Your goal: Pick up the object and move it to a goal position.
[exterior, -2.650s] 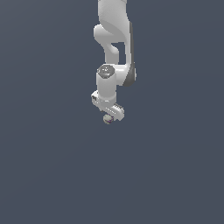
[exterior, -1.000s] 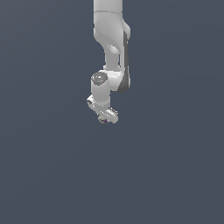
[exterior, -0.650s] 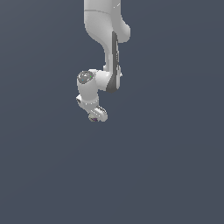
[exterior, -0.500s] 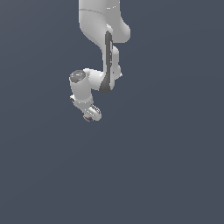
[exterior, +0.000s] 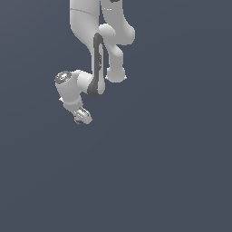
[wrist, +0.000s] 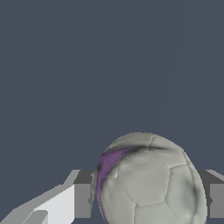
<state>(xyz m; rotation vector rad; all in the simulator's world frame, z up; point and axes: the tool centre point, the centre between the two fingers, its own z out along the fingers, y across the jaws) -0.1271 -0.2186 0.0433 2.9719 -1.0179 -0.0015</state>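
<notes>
The object is a small white ball with a purple patch point(wrist: 148, 179), panelled like a football. In the wrist view it fills the space between my two grey fingers point(wrist: 82, 199), which press on it from both sides. In the exterior view my gripper point(exterior: 82, 118) hangs in the air at the exterior view's left, under the bent white arm point(exterior: 95, 54), and only a speck of the ball point(exterior: 79, 121) shows between the fingertips. No goal marker is in view.
A plain dark grey-blue ground point(exterior: 172, 172) fills both views around the arm. No other objects, walls or edges show.
The arm has swung toward the exterior view's left and slightly upward, carrying the ball with it. The gripper stays shut on the ball throughout.
</notes>
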